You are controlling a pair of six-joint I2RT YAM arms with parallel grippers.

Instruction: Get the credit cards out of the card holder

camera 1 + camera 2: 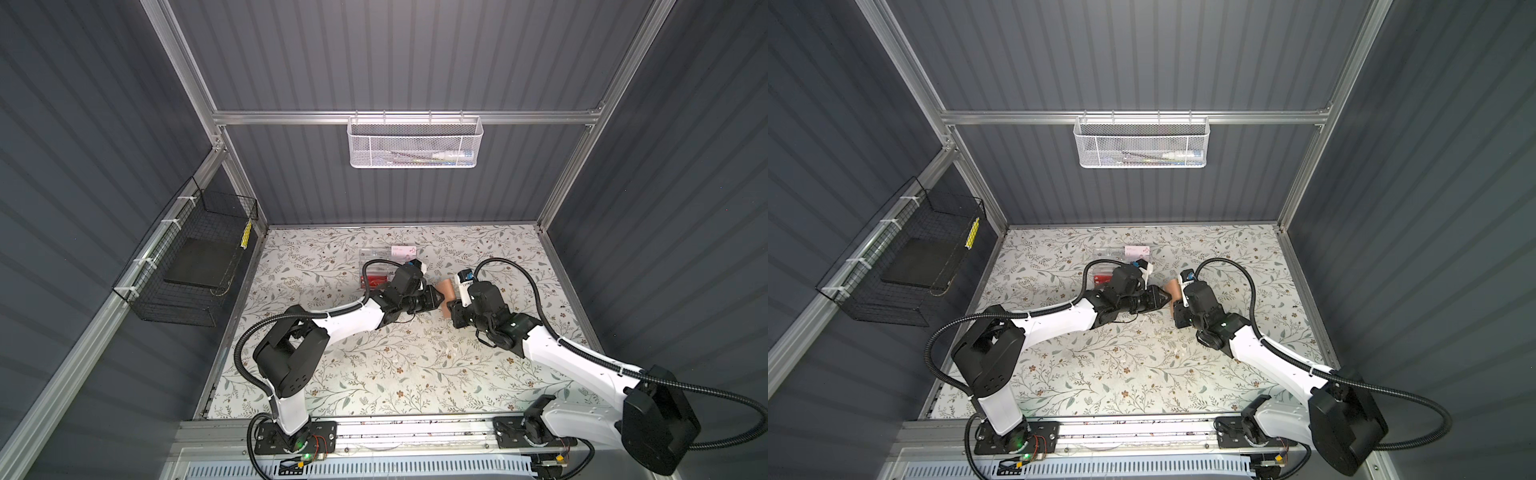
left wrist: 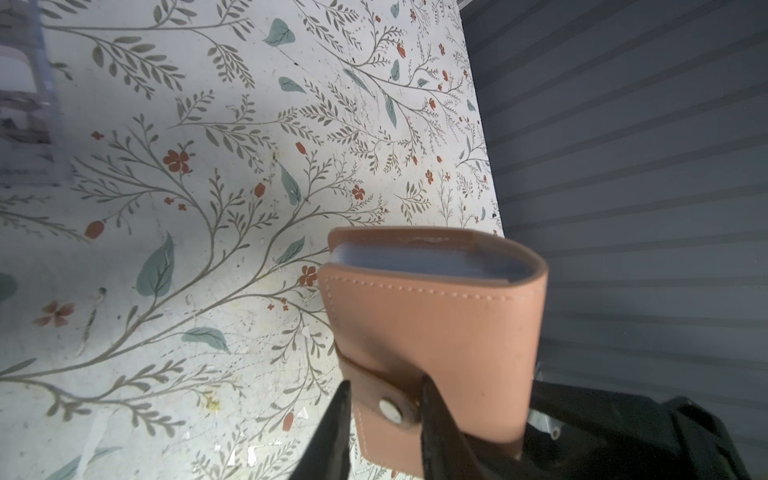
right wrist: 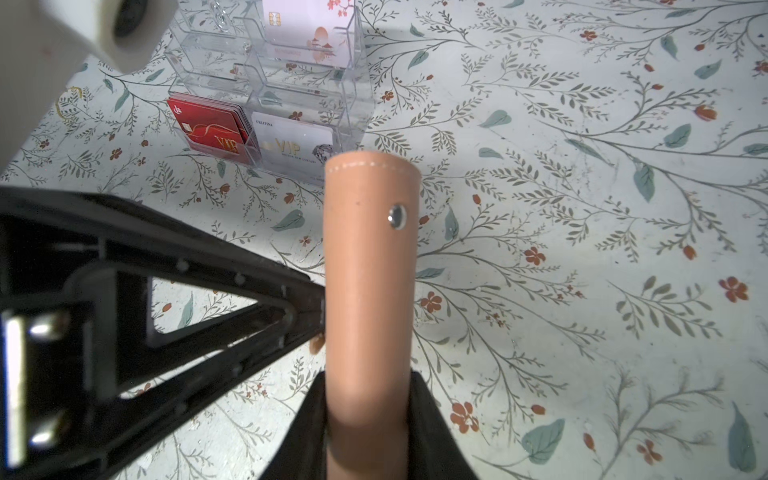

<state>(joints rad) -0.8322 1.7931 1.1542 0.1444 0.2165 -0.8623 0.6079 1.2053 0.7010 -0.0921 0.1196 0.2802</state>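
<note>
The tan card holder [image 1: 448, 291] [image 1: 1173, 291] stands upright above the middle of the table, closed. My right gripper [image 3: 368, 374] [image 1: 454, 311] is shut on its lower end, one finger on each cover, with the spine [image 3: 368, 270] facing the right wrist camera. From the left, my left gripper [image 2: 385, 379] [image 1: 440, 298] [image 1: 1168, 298] has its two fingertips against either side of the snap strap [image 2: 390, 405] on the holder's [image 2: 436, 324] front. Grey sleeve pages [image 2: 424, 262] show at the top edge. The credit cards inside are hidden.
A clear acrylic box [image 3: 353, 83] [image 1: 376, 266] stands behind the left gripper, holding red cards [image 3: 208, 124], a white VIP card [image 3: 293, 141] and a pale card [image 3: 307, 33]. A black wire basket [image 1: 187, 266] hangs on the left wall and a white mesh basket [image 1: 413, 143] on the back rail.
</note>
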